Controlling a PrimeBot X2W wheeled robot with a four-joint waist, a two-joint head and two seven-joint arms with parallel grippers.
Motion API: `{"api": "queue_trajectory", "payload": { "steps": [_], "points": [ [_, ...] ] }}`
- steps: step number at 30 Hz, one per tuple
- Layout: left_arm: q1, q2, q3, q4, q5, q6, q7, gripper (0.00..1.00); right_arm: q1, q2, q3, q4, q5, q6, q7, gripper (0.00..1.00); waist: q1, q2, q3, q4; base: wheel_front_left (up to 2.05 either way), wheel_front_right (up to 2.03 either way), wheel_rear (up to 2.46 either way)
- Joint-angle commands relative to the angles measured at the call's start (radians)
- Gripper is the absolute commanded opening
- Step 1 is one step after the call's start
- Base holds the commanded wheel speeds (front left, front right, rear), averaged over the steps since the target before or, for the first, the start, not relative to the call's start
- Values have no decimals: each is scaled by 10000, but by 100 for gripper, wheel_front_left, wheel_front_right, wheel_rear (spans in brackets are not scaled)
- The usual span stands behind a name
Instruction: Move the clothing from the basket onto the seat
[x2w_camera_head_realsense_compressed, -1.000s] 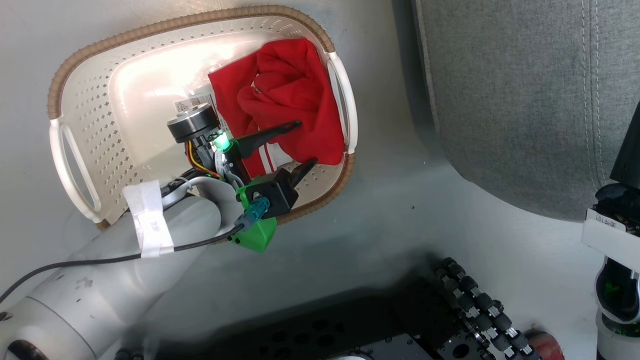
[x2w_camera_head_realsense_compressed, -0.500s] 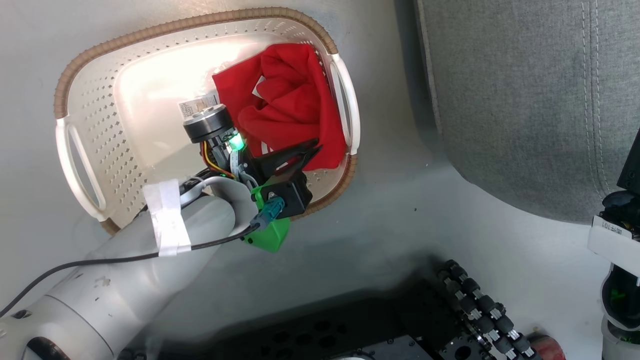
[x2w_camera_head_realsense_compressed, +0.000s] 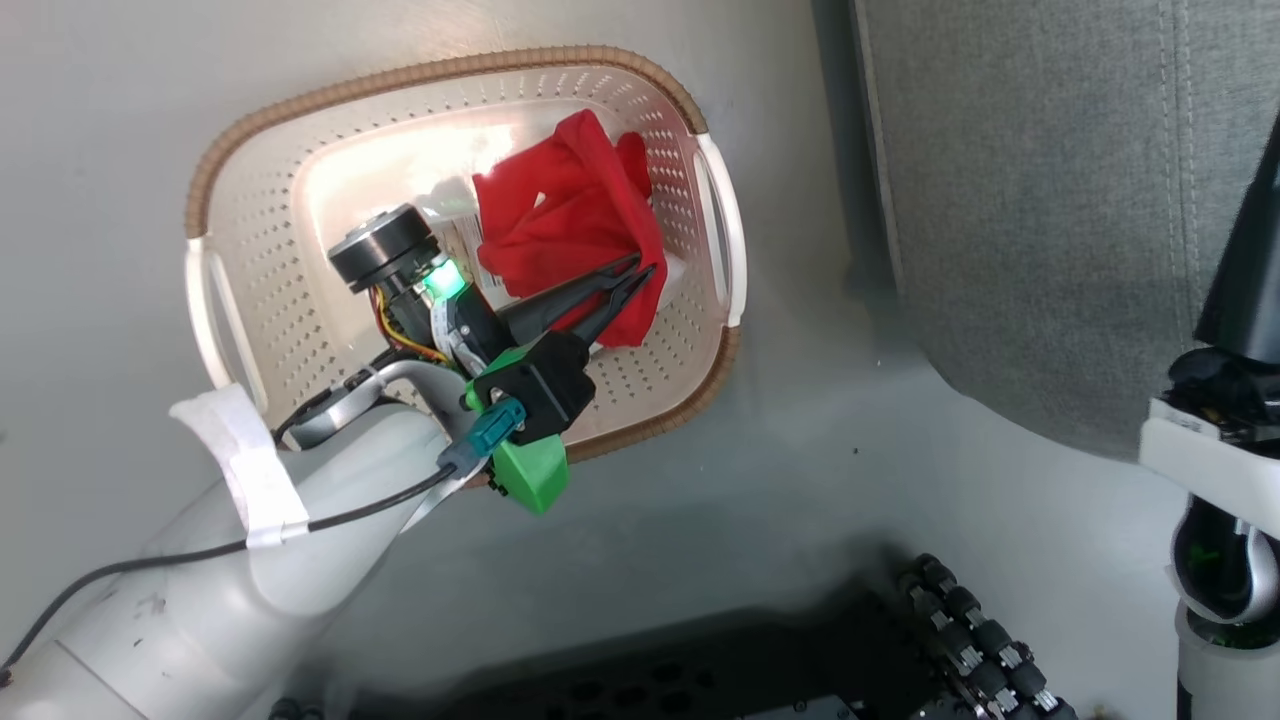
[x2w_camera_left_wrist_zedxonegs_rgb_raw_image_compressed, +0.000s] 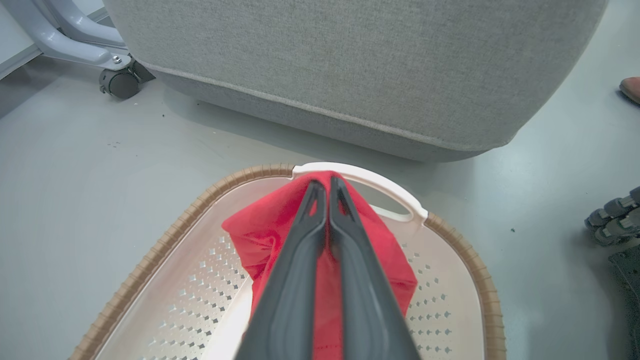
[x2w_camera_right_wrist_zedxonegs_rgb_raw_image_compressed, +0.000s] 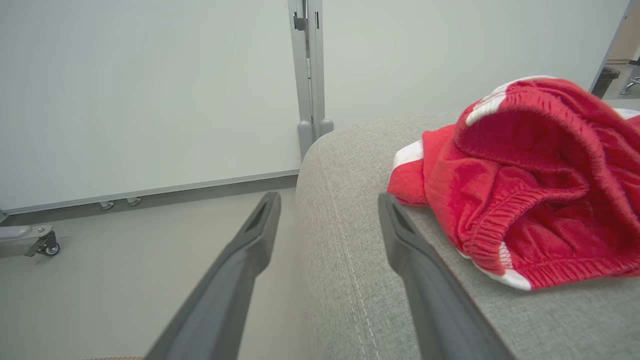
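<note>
We have the left gripper (x2w_camera_head_realsense_compressed: 645, 272) pinched nearly tight on a fold of the red garment (x2w_camera_head_realsense_compressed: 570, 215) inside the basket (x2w_camera_head_realsense_compressed: 450, 68), in the upper middle of the head view. In the left wrist view its dark fingers meet, with red cloth bulging on either side. The right gripper (x2w_camera_right_wrist_zedxonegs_rgb_raw_image_compressed: 325, 200) is spread wide and holds nothing, poised at the corner of the seat (x2w_camera_right_wrist_zedxonegs_rgb_raw_image_compressed: 360, 300). The other garment (x2w_camera_right_wrist_zedxonegs_rgb_raw_image_compressed: 525, 200) already lies crumpled there, at the right of that view.

We judge this to be the lift-out of the last piece. Next we need a clean rise over the brown woven-look rim, then a carry right to the grey stitched cushion. The fabric is thin and limp, so it may trail and catch the perforated cream wall or the white handle.
</note>
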Motion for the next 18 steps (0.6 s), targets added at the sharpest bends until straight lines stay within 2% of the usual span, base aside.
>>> {"api": "queue_trajectory", "payload": {
  "steps": [1,5,10,18],
  "points": [
    [269,57,138,-169,-119,-52,-2,0,-110,-8,108,103,-166,-17,-30,100,0,0,-660,328,0,0,0],
    [925,54,712,-572,-429,-45,-2,0,-78,-13,381,445,-497,-17,-30,100,0,0,-1437,555,0,0,0],
    [2064,-218,1684,-1033,-773,-44,-2,0,147,-19,596,906,-883,-17,-32,100,0,0,-2710,870,0,0,0],
    [3731,-702,3195,-1523,-951,-43,-2,0,740,-17,882,1786,-813,-17,-30,100,0,0,-4761,1247,0,0,0]
  ]
}}
